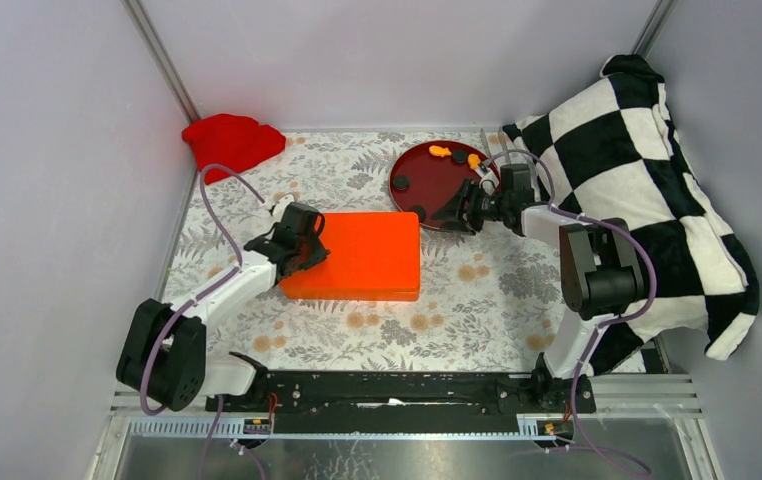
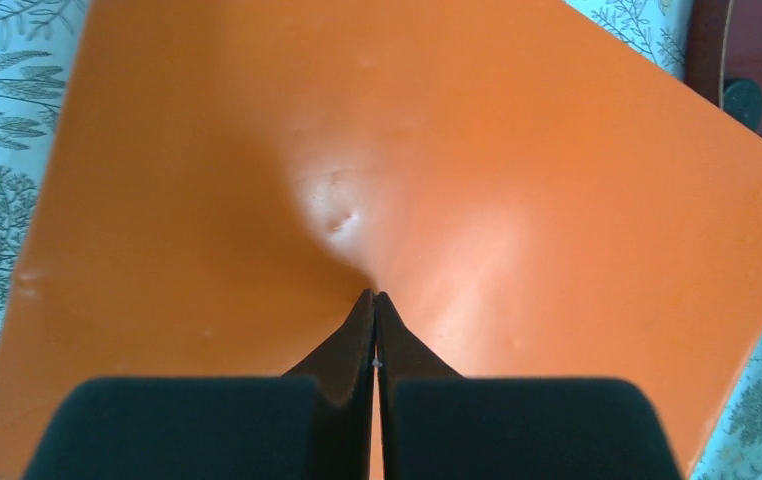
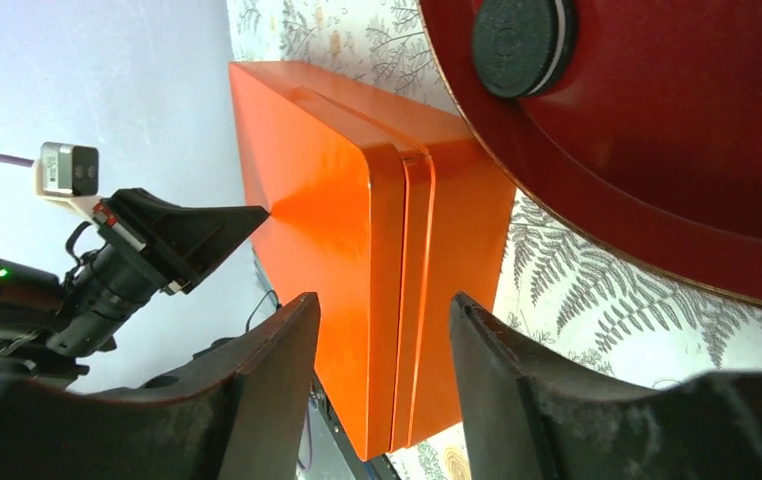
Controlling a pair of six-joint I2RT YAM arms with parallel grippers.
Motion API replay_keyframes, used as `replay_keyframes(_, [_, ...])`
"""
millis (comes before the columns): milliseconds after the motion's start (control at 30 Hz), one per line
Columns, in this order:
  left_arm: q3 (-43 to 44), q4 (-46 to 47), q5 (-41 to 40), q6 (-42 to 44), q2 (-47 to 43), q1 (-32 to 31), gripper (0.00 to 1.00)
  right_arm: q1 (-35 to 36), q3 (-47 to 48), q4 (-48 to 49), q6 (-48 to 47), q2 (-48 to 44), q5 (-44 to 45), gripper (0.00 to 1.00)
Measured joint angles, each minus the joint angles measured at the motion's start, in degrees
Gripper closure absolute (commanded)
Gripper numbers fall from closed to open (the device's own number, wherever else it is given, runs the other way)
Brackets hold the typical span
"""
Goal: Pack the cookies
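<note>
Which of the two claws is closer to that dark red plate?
Right. The right claw, open, sits at the near edge of the red plate; the left claw, shut, rests on the orange box.

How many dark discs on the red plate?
3 dark discs: one at the plate's left rim, one at its near rim, one at the far side. The right arm may hide more.

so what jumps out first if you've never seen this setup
The bright orange box sits closed mid-table, the shut left hand resting its tips on top. Behind it a dark red plate lies by the open right hand, and a black-and-white checkered cloth fills the right side.
</note>
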Motion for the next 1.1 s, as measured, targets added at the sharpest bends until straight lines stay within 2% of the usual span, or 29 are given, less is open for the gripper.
replay_keyframes(133, [1.6,-0.8,1.2,0.0,0.9,0.1,1.0,0.0,0.0,-5.7,-4.4,-2.6,4.7,0.81])
replay_keyframes(233, [4.2,-4.6,1.0,-0.3,0.3,1.6,1.0,0.1,0.2,-10.5,-7.2,-3.2,8.1,0.89])
replay_keyframes(300, [6.6,-6.7,0.7,-0.4,-0.7,5.2,1.0,0.1,0.2,-13.1,-8.5,-3.2,10.1,0.93])
replay_keyframes(433, [10.6,-9.9,-1.2,-0.7,-0.6,15.9,1.0,0.1,0.2,-17.2,-10.7,-3.2,13.3,0.96])
replay_keyframes(600, [9.3,-14.6,-5.7,-1.9,0.9,24.1,1.0,0.7,1.5,-22.4,-13.9,-3.1,18.5,0.97])
replay_keyframes(767, [4.1,-15.1,-5.8,-2.9,3.4,24.9,1.0,4.7,6.3,-27.2,-16.7,-1.1,25.0,0.97])
replay_keyframes(900, [0.9,-12.5,-2.6,-2.9,6.2,24.6,1.0,10.2,10.5,-29.4,-17.3,2.4,27.0,0.97])
replay_keyframes(1100, [-0.5,-9.1,-1.2,-3.0,6.8,20.6,1.0,16.5,14.7,-32.3,-17.6,6.4,28.5,0.96])
